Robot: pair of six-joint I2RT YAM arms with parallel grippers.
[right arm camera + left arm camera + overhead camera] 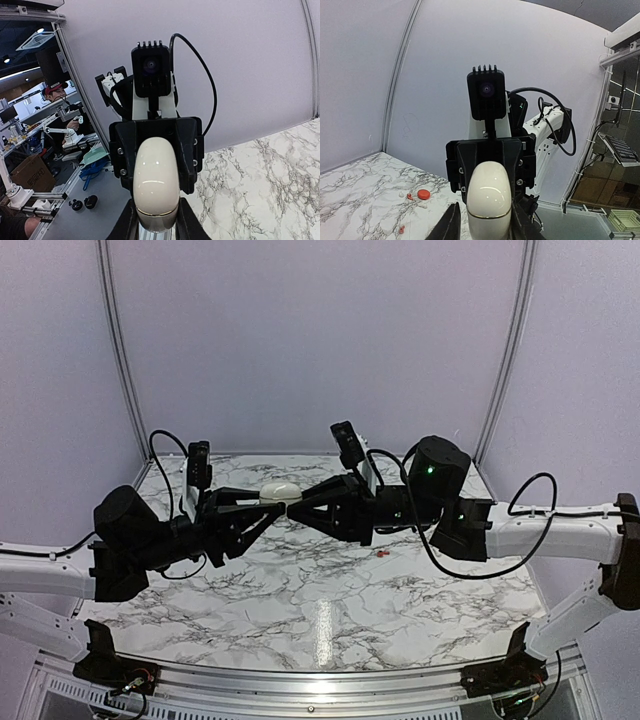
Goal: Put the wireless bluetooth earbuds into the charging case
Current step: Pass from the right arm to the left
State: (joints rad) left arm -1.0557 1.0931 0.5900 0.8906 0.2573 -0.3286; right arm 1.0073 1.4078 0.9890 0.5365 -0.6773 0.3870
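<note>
Marble tabletop (300, 610) lies below the left gripper (272, 508), which is open around one end of the cream charging case (280, 492). The right gripper (303, 508) pinches the other end. A red earbud (383, 553) lies on the marble further right, well apart. Opposing pulls could twist the smooth case loose and drop it.

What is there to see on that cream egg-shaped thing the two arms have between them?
The glossy cream egg-shaped plastic case is smooth, with a thin seam line around it, and looks closed. It hangs above the grey-veined white marble table, with one end between the left claw's open fingers and the other pinched by the right claw.
</note>
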